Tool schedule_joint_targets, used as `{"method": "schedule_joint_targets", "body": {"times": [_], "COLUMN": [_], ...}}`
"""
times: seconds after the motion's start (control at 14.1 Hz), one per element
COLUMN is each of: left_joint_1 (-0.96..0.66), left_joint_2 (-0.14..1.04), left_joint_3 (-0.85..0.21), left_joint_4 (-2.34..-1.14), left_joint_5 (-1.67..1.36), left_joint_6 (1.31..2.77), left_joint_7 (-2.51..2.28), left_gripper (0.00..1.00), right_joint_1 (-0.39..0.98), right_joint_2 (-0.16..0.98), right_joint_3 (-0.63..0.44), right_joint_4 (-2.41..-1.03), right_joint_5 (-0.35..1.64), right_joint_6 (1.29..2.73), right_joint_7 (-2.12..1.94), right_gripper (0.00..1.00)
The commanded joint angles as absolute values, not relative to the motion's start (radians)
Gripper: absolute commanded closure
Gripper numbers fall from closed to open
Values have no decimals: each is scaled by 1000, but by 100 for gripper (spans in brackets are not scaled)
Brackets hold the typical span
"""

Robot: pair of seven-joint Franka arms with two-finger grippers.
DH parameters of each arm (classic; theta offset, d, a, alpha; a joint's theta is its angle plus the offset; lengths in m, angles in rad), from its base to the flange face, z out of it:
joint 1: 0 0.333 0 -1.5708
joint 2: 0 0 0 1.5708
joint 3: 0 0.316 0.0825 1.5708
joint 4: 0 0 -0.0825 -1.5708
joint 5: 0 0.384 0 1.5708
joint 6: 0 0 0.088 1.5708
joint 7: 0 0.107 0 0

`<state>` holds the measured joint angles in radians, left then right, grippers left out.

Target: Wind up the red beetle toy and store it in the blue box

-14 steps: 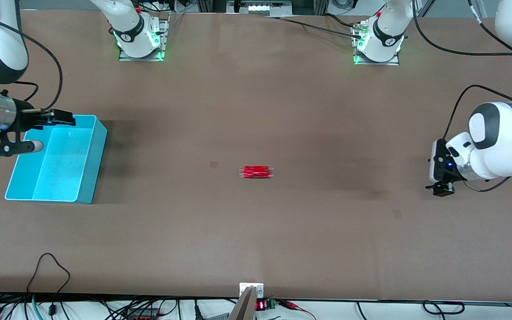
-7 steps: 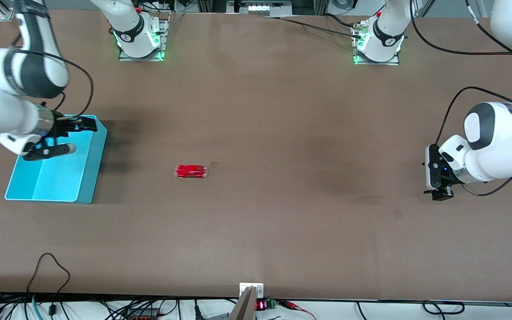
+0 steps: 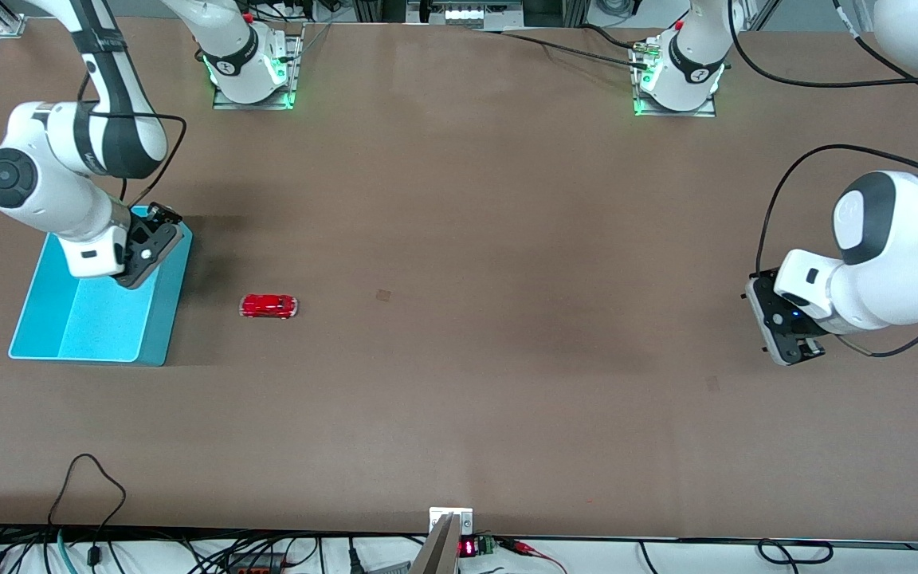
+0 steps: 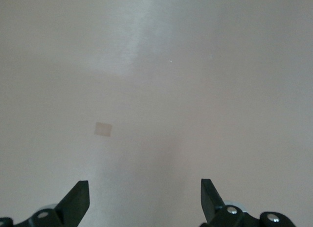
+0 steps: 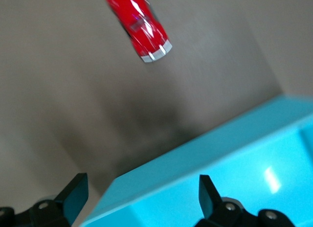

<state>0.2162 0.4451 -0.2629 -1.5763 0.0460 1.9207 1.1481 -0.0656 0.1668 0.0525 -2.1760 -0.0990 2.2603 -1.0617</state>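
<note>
Along the bottom edge of the front view, black cables (image 3: 92,494) trail off the table's near rim, and a small metal bracket (image 3: 451,522) sits at lower centre. The brown table (image 3: 507,399) fills nearly the whole frame, matte and faintly mottled, with a small pale square patch (image 3: 382,295) near the middle.

The red beetle toy (image 3: 268,306) rests on the table at centre-left of the frame, well apart from both grippers and a short way from the blue box (image 3: 68,331), which stands at the left edge.

The right gripper (image 3: 140,253) hangs over the box's wall nearest the toy, its 2 fingers (image 5: 73,192) spread wide and empty. The left gripper (image 3: 786,335) hovers over bare table at the right edge, fingers (image 4: 76,200) likewise wide apart.

At the top, the 2 arm bases (image 3: 252,72) glow green.
</note>
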Motion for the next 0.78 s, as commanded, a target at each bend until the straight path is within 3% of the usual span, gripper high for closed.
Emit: {"method": "schedule_joint_targets", "body": {"times": [0.0,0.36,0.71], "left_joint_1": [206,169,131], "left_joint_2": [445,446,433], "left_joint_3": [-261,-259,-224], "left_joint_4": [-1542,-1431,-1407], "left_joint_5": [61,64,58], "left_joint_6": [1893,1848,1839], "left_joint_7": [1013,671,415], "left_gripper": [0,0,0], "right_joint_1": [-77,-72,-66], "right_joint_2": [238,340,439], "right_joint_3": [126,160,161], "right_joint_4": [-2171,-2146,-2132], "right_joint_5": [-112,-110,-110], "right_joint_6": [2370,2515,2628], "right_joint_7": [-1193,-1198,-1243], "right_gripper": [0,0,0]}}
